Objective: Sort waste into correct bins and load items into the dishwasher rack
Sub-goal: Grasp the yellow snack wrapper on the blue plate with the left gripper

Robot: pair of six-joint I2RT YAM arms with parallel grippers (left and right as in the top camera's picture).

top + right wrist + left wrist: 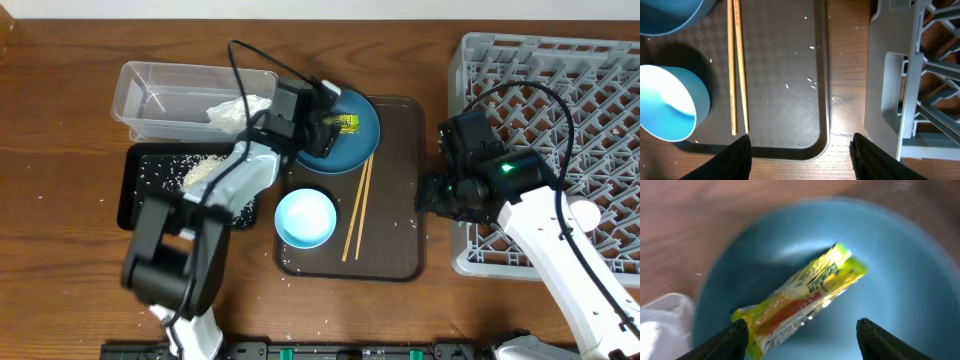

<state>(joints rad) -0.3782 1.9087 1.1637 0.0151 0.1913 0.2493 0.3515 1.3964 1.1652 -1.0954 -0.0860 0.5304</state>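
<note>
— What do you see from above?

— The clear tub [160,95] sits on the left of the tabletop [60,250], with a crumpled white tissue [235,112] in its right end. Just beside it, nearer the arms' bases, the black tray [135,195] holds a heap of rice grains [200,172]. The brown serving tray [395,200] in the middle carries the dark-blue dish [365,145], the light-blue bowl [305,217] and the chopsticks [358,205]. The snack wrapper [347,124] lies in the dish. The grey dishwasher rack [600,100] stands on the right. The left arm [245,170] reaches over to the dish, and the right arm [545,215] hangs between serving tray and rack.

— And from the left wrist?

— It's blurry, but the left tool [802,340] is spread wide, low over the dish. The wrapper lies slantwise in the dish, its lower end just beside one finger. Nothing is pinched.

— The right wrist?

— The right tool [800,155] is spread too, with nothing between its fingers. Under it are the serving tray's right rim and a strip of bare tabletop. The chopsticks lie side by side next to the bowl, a few grains are scattered on the tray, and the rack's wall is at the right.
</note>
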